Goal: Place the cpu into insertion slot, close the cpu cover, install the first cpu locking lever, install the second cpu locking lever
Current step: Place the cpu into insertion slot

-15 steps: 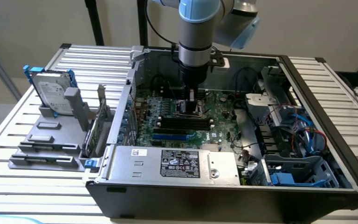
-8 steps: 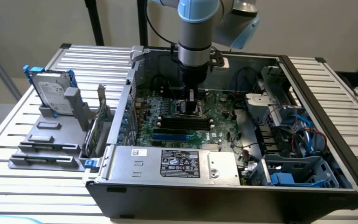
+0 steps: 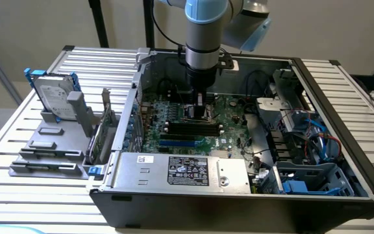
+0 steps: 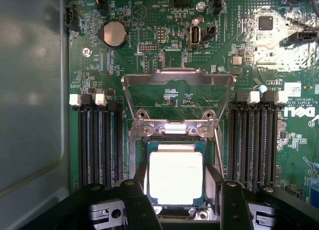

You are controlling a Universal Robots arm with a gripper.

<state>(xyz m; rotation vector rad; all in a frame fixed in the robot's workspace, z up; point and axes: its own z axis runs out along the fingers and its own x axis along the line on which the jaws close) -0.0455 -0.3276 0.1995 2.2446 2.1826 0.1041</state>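
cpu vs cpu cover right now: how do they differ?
The cpu is a solid pale square; the cpu cover is a frame with a cut-out centre showing the green board. The cpu lies flat in the insertion slot; the cpu cover is swung open, off the cpu. Shared: both silvery metal, roughly socket-sized.

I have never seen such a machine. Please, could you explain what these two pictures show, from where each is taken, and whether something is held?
The grey and blue tube is a robot arm. The exterior view looks on from outside. The arm reaches down into an open computer case on a slatted table. A hard drive stands at that view's left. The wrist view looks from the arm down at the green circuit board. There the gripper, with its two black fingers, holds the cpu at the insertion slot. The cpu cover stands open.
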